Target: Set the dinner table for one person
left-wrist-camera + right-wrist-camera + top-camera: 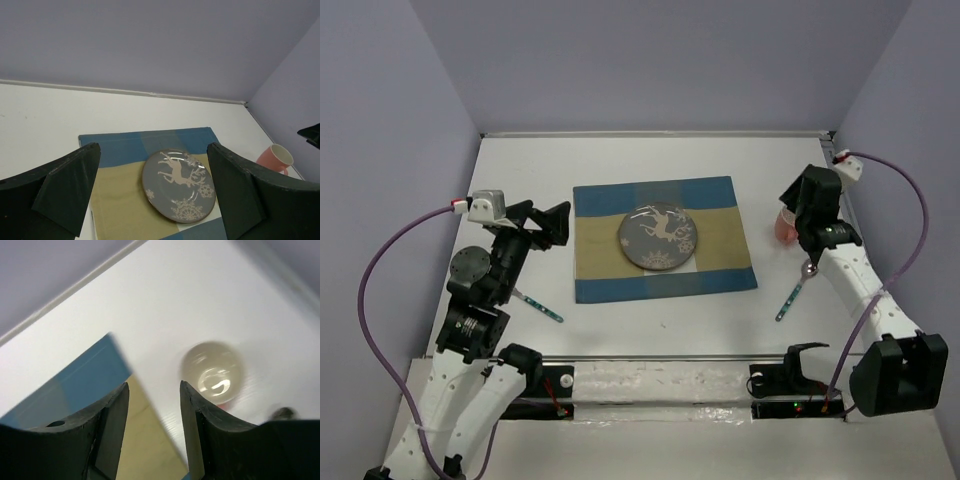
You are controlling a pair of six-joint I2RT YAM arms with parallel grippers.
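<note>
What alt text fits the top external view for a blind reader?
A grey round plate with a white reindeer pattern sits on a blue and tan checked cloth placemat on the white tabletop. A pink mug and a teal-handled spoon are to its right.

You have the placemat (720,255) lying flat about the middle of the dinner table (650,160). The plate (659,237) sits on the placemat, near its centre. Right of the placemat, clear of its edge, the cup (784,229) stands on the table. The spoon (795,290) lies in front of the cup, off the placemat's near right corner. Left of the placemat, off its near left corner, a second utensil (542,306) lies on the table.
</note>
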